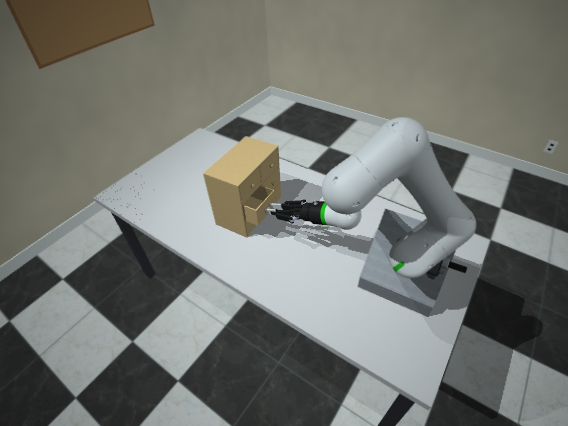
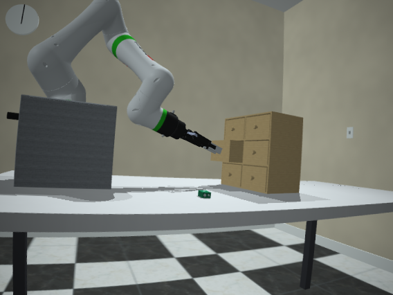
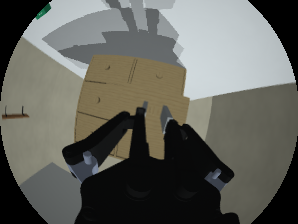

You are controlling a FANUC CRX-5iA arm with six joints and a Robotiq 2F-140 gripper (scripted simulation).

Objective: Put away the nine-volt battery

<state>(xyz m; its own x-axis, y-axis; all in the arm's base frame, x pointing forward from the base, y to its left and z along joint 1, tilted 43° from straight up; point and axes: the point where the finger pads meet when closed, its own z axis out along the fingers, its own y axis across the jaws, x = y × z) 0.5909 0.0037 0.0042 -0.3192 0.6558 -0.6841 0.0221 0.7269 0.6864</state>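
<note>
The small wooden chest [image 1: 240,182] stands on the table and has three rows of two drawers, seen from the front in the exterior view [image 2: 263,152]. The middle-row drawer on the arm's side is pulled partly out [image 1: 260,202]; I cannot see what is inside it. My gripper [image 2: 216,149] [image 1: 270,211] is at this drawer's front. In the wrist view its fingers stand a little apart, gripping nothing. The green nine-volt battery [image 2: 204,194] lies on the table in front of the chest, below my arm, and shows as a green speck in the wrist view [image 3: 43,11].
The other drawers look pushed in. The grey pedestal [image 2: 64,143] of my arm stands on the table well away from the chest. There is open tabletop behind and beside the chest.
</note>
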